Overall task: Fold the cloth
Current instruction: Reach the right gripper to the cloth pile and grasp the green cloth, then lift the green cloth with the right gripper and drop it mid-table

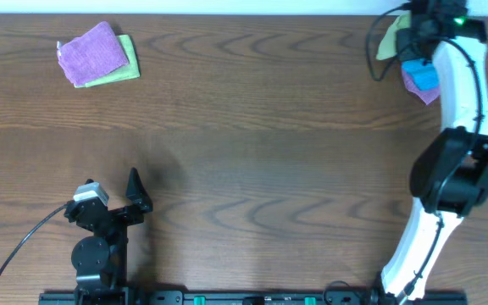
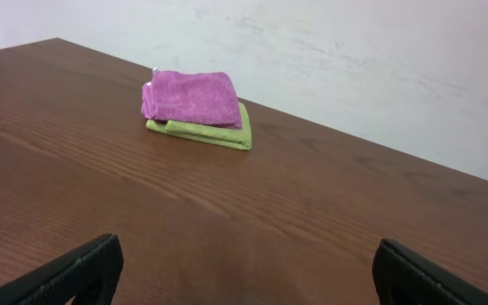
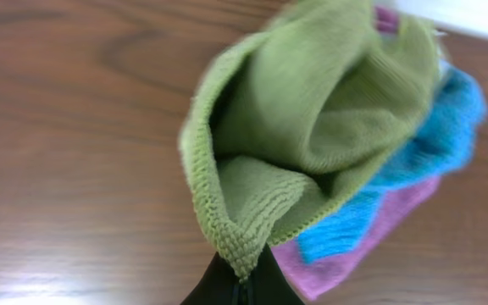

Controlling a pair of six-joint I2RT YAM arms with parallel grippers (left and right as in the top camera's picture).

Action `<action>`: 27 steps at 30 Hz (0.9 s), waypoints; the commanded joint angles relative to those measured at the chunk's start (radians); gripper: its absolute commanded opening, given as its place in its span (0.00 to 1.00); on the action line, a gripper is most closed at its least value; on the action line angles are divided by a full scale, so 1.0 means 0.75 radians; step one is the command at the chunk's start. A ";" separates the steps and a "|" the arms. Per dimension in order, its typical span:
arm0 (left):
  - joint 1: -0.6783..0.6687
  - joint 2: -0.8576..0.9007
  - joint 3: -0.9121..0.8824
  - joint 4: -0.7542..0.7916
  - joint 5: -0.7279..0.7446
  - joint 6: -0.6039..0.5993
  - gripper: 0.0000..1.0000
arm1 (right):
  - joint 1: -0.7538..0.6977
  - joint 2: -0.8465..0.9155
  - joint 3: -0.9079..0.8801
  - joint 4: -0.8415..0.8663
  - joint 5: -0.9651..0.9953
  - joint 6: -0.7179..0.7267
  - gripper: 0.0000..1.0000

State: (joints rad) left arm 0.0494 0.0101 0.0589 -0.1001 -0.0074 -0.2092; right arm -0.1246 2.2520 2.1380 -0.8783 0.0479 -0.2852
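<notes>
The cloth (image 3: 312, 110) was green and was bunched up, not flat. In the right wrist view it was seen to run from its pinched corner, low in the picture, up and away to the right – so its long way pointed away from the pincer, toward the far edge of the table. Its edge was curled over, and a deep hollow like an open pocket was made in the middle. Its true shape could not be told.

One corner of the cloth was held tight in the right gripper (image 3: 244, 275), whose two dark fingers were pressed together on it. The rest of the cloth was spread out past the fingertips. It was held in the air above a blue cloth (image 3: 447, 119), and a purple cloth (image 3: 371, 237) was seen under that one.

From above, only a small bit of the cloth (image 1: 390, 38) could be seen. It was at the far right corner of the table, beside the white right arm (image 1: 460, 93).

The left gripper (image 2: 244, 271) was held wide apart, with nothing between its fingers – it was near the front edge on the left, well apart from the cloth.

The table (image 1: 252, 144) was made of dark brown wood with wavy lines. At its far left, a folded purple towel (image 2: 193, 97) was stacked on a folded green towel (image 2: 219, 134). A plain white wall (image 2: 354, 59) was seen behind the table.
</notes>
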 commanded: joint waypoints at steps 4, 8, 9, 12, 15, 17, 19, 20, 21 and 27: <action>-0.006 -0.009 -0.048 -0.019 -0.010 0.012 0.95 | 0.259 -0.144 0.056 -0.064 0.013 -0.041 0.01; -0.006 -0.009 -0.048 -0.019 -0.010 0.012 0.95 | 0.474 -0.223 0.056 -0.092 0.112 -0.052 0.01; -0.006 -0.009 -0.048 -0.019 -0.010 0.012 0.95 | 0.511 -0.234 0.056 -0.098 0.142 -0.060 0.01; -0.006 -0.009 -0.048 -0.019 -0.010 0.012 0.96 | 0.620 -0.258 0.056 -0.137 0.205 -0.060 0.01; -0.006 -0.009 -0.048 -0.019 -0.010 0.012 0.95 | 0.715 -0.258 0.056 -0.219 0.242 -0.056 0.01; -0.006 -0.009 -0.048 -0.019 -0.010 0.012 0.95 | 0.764 -0.258 0.056 -0.260 0.241 -0.022 0.01; -0.006 -0.009 -0.048 -0.019 -0.009 0.012 0.95 | 0.809 -0.261 0.056 -0.265 0.240 0.015 0.01; -0.006 -0.009 -0.048 -0.019 -0.010 0.012 0.95 | 0.831 -0.263 0.056 -0.261 0.230 0.022 0.01; -0.006 -0.009 -0.048 -0.019 -0.010 0.012 0.95 | 0.851 -0.267 0.056 -0.257 0.212 0.021 0.01; -0.006 -0.009 -0.048 -0.019 -0.010 0.012 0.95 | 0.985 -0.283 0.057 -0.262 0.190 0.021 0.01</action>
State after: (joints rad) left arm 0.0494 0.0101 0.0589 -0.1001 -0.0074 -0.2092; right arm 0.5785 2.0762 2.1647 -1.0618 0.1944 -0.2916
